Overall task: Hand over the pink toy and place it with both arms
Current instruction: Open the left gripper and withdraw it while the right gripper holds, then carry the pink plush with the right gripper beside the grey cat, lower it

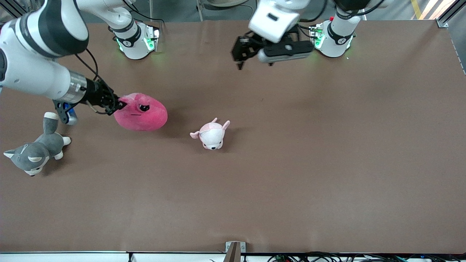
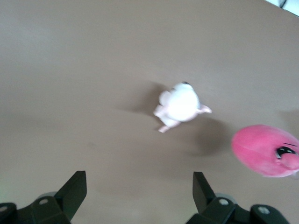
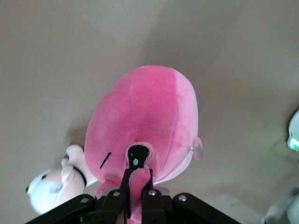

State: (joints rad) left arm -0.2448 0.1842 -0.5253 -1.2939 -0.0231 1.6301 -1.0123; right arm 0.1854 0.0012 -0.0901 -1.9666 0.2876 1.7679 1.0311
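The pink toy (image 1: 141, 112) hangs from the right gripper (image 1: 117, 104), whose fingers (image 3: 125, 199) are clenched on a fold of its plush, over the right arm's end of the table (image 1: 327, 163). A small pale puppy plush (image 1: 212, 135) lies on the table just beside the held toy toward the table's middle, and a grey plush (image 1: 34, 153) lies near the table's edge below the right arm. The left gripper (image 1: 243, 51) is moving with its fingers (image 2: 74, 189) spread wide, over bare brown surface close to its base, with broad open room stretching toward the left arm's end.
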